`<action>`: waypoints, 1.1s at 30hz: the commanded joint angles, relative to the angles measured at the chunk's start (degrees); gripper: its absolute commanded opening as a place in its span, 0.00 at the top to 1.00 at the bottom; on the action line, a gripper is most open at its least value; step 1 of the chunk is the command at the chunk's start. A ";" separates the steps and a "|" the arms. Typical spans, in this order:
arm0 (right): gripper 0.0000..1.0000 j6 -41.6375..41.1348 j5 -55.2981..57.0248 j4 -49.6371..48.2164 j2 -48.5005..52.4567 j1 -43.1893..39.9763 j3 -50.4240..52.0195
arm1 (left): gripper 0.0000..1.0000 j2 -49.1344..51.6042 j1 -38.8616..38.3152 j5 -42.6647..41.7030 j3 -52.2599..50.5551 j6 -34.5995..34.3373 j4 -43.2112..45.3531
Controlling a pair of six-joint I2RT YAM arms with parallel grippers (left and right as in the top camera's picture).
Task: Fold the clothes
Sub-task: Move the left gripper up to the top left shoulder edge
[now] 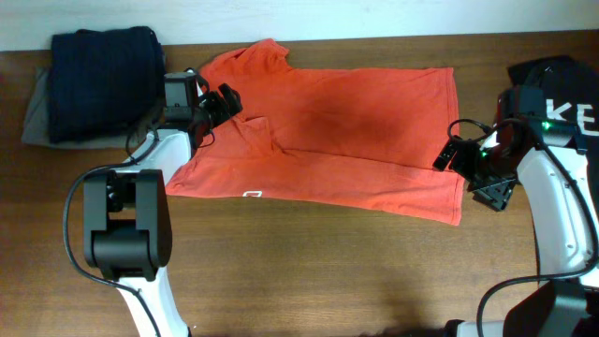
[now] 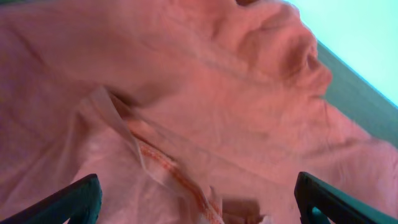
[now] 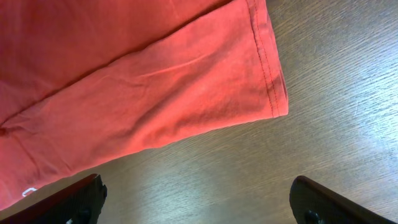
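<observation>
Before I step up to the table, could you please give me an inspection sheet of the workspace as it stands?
Surface: wooden table, dark brown, no spills seen.
Job's things: orange-red T-shirt lying flat across the middle, its near strip folded over; small white label at the near edge.
Clutter: folded navy garment on a grey one, far left; black item with white lettering, far right.
Grippers: left gripper open above the shirt's collar end; right gripper open above the hem corner; neither holds anything.
Cables: black cables loop along both arms.
Surroundings: pale strip beyond the far edge; nothing else seen.
</observation>
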State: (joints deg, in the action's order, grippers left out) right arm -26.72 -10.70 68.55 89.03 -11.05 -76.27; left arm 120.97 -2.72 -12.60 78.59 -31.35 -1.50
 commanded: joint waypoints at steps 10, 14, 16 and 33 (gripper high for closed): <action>0.01 0.35 -1.90 -7.19 -0.17 0.15 0.24 | 0.06 -0.76 -7.37 6.16 33.14 25.29 -27.56; 0.01 0.35 -3.10 -8.39 -0.17 0.15 0.24 | 0.21 -0.57 -10.05 11.34 34.93 30.86 -26.16; 0.01 0.37 -3.10 -7.93 -0.15 0.15 0.24 | 0.23 0.24 -10.49 12.26 34.93 32.57 -24.33; 0.01 2.75 -3.08 -3.37 -0.17 0.17 0.26 | 0.29 20.41 -10.51 3.32 59.08 33.99 -38.42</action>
State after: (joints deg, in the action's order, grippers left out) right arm -24.86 -13.23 65.12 89.06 -11.05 -76.16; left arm 138.76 -12.56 -4.86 132.27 1.15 -39.86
